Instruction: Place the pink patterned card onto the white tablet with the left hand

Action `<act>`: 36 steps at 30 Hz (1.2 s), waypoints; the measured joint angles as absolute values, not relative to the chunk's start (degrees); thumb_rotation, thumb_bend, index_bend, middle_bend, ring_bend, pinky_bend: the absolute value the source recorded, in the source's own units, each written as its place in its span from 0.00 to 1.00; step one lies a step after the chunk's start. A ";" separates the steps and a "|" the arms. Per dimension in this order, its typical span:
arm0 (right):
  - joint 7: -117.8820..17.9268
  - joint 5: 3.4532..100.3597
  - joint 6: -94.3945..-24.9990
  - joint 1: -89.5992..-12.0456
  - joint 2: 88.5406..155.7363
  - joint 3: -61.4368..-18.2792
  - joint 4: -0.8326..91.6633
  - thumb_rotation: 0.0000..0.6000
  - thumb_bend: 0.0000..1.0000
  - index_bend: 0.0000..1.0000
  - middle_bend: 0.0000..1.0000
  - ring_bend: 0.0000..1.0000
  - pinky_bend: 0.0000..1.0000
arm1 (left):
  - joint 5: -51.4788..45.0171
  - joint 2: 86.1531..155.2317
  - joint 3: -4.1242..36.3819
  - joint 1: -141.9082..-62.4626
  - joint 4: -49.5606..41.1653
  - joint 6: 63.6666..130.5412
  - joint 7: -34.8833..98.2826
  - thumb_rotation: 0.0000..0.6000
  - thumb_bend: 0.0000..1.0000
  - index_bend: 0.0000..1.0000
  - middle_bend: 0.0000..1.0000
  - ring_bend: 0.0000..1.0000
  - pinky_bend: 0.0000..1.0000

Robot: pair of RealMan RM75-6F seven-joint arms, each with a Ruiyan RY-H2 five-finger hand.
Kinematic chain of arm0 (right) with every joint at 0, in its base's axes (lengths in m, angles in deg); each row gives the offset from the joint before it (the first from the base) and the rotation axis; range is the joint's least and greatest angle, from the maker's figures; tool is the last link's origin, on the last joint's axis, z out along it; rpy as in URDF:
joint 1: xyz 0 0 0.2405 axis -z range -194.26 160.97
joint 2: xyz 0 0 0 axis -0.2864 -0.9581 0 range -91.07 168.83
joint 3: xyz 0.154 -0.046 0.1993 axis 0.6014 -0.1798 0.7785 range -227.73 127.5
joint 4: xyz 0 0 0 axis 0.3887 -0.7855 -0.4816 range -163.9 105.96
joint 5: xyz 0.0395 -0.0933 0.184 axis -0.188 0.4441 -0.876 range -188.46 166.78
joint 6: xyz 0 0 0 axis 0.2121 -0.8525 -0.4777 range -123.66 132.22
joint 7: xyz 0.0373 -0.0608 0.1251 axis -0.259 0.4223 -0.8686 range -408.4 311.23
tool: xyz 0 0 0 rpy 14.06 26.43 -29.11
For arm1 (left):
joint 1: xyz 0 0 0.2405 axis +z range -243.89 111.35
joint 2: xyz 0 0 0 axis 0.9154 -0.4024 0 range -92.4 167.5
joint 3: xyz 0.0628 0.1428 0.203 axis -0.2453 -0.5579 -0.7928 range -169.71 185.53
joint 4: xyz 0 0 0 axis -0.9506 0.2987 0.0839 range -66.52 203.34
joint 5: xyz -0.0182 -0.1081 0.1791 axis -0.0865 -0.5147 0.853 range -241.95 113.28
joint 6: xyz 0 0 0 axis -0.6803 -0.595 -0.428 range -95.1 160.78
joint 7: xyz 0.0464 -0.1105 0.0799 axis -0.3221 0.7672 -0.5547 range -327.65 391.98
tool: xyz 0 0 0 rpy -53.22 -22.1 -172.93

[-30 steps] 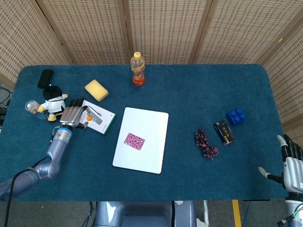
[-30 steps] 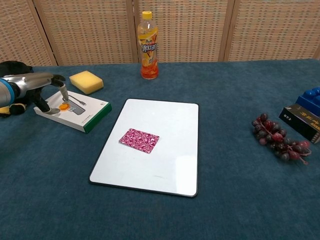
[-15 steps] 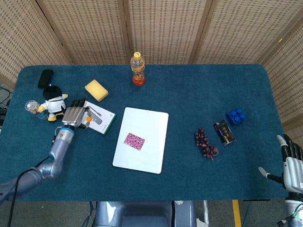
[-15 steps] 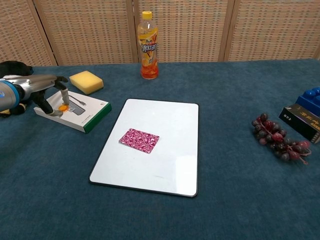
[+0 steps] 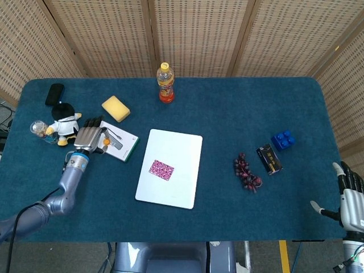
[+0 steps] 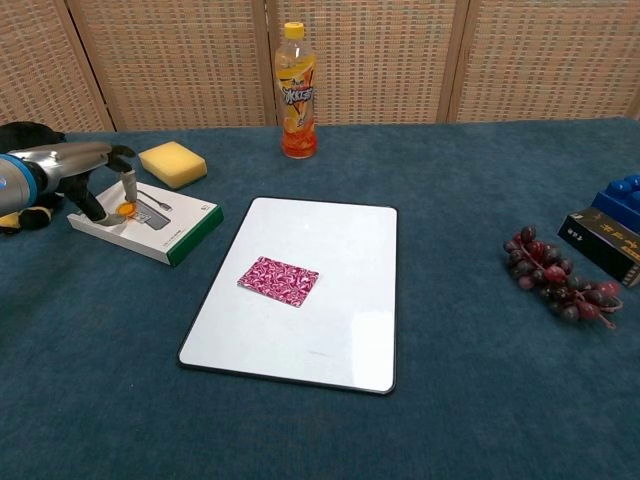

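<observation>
The pink patterned card [image 5: 161,169] [image 6: 279,280] lies flat on the white tablet [image 5: 183,187] [image 6: 340,330], left of its middle. My left hand [image 5: 87,139] [image 6: 78,170] hovers over the white and green box [image 5: 124,145] [image 6: 170,235] at the far left, fingers closing on the small orange round piece on it, well apart from the card. My right hand [image 5: 351,198] stands at the table's front right corner, fingers apart and empty; the chest view does not show it.
An orange drink bottle [image 5: 165,83] [image 6: 297,92] stands at the back. A yellow sponge [image 5: 115,108] [image 6: 172,164], a doll [image 5: 63,120] and a black object [image 5: 54,94] sit at the left. Grapes [image 5: 247,172] [image 6: 560,281], a black box [image 5: 269,159] and blue bricks [image 5: 283,140] lie at the right.
My left hand has shifted a little over the box. The card, tablet and right hand have not moved.
</observation>
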State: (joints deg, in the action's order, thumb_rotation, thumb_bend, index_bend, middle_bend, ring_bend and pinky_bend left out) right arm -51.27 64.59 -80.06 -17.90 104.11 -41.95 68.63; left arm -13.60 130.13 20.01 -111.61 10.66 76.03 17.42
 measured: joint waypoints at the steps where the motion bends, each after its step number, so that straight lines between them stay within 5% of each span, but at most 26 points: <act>1: -51.27 64.58 -80.05 -17.90 104.11 -41.95 68.64 1.00 0.05 0.04 0.02 0.00 0.00 | -13.43 129.66 20.20 -111.58 9.82 76.47 17.41 1.00 0.36 0.53 0.00 0.00 0.00; 14: -51.45 64.60 -80.04 -17.87 104.04 -41.97 68.70 1.00 0.05 0.04 0.02 0.00 0.00 | -10.22 125.64 21.81 -113.12 -5.12 81.42 13.98 1.00 0.35 0.53 0.00 0.00 0.00; 36: -52.60 64.69 -79.83 -17.81 103.86 -41.99 68.45 1.00 0.05 0.04 0.02 0.00 0.00 | -13.28 138.87 17.96 -119.45 -6.18 81.82 0.70 1.00 0.35 0.53 0.00 0.00 0.00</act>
State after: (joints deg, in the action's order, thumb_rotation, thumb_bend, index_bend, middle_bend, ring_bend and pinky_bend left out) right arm -52.60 64.69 -79.83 -17.81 103.86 -41.99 68.45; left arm -13.28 138.87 17.96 -119.45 -6.18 81.82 0.70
